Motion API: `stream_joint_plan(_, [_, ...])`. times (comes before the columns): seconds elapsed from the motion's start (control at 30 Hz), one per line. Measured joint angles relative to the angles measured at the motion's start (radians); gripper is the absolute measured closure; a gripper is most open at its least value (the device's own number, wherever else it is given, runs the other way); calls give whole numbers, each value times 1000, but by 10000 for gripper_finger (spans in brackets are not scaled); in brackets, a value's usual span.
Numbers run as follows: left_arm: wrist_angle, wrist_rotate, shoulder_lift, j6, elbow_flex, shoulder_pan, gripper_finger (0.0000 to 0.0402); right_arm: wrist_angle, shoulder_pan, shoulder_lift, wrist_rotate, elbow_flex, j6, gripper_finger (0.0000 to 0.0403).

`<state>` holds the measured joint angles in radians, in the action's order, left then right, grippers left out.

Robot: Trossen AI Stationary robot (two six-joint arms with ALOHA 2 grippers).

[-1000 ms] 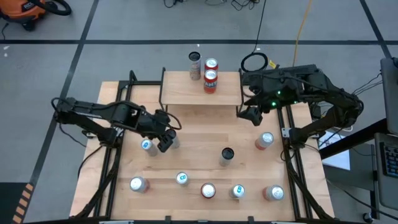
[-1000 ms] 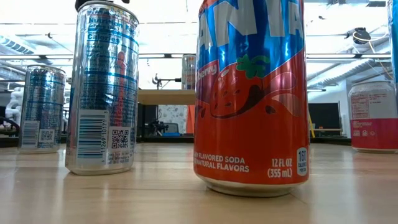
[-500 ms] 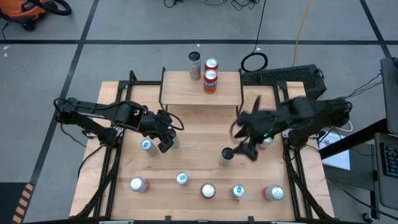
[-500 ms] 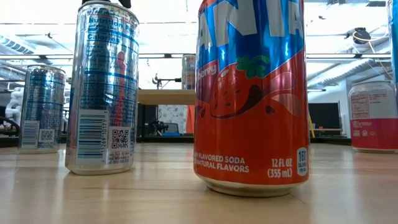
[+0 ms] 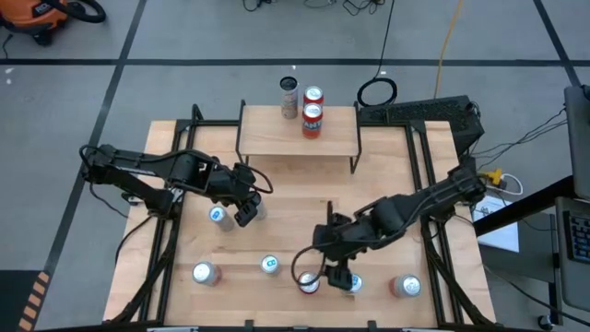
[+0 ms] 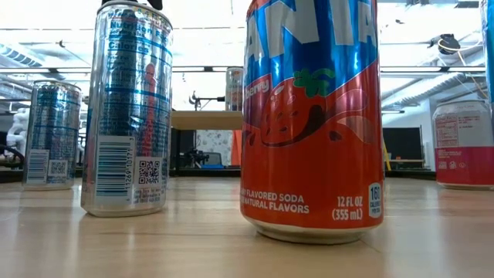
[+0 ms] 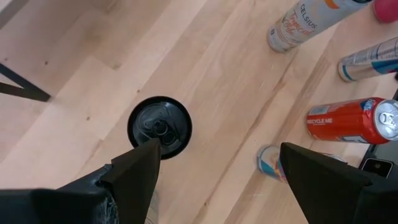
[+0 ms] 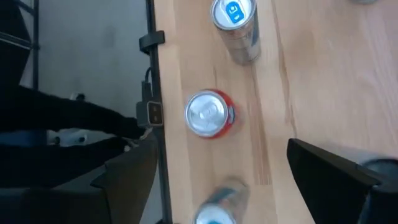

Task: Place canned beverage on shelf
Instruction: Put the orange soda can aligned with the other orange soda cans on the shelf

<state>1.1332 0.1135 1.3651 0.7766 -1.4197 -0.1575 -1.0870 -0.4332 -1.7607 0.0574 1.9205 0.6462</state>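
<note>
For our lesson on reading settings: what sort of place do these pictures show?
Probably a robotics lab or workshop: a wooden table on a bare grey floor, soda cans set out in rows, and open ceiling lights in a large room behind.

both tools gape empty, right tool (image 5: pixel 329 274) reaching farther forward.

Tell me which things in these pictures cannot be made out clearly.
- High view: the black can is covered by the right arm.
- Low view: the shelf is mostly hidden behind the big orange can; the right end effector doesn't show.
- Right wrist view: the can by the edge is blurred and cut off.
</note>
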Motion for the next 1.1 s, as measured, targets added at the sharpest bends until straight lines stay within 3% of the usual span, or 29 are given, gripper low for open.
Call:
stream_joint_plan(0.5, [1,35,0,4,0,0,71,85,-27,-101,48,0,-116,69])
stream_joint_plan(0.83, [-1,49,0,87,0,0,71,182,-28,-171,50,0,-153,69])
stream_joint_plan(1.1, [0,73,0,107,0,0,71,181,-33,-207,47,0,-155,21])
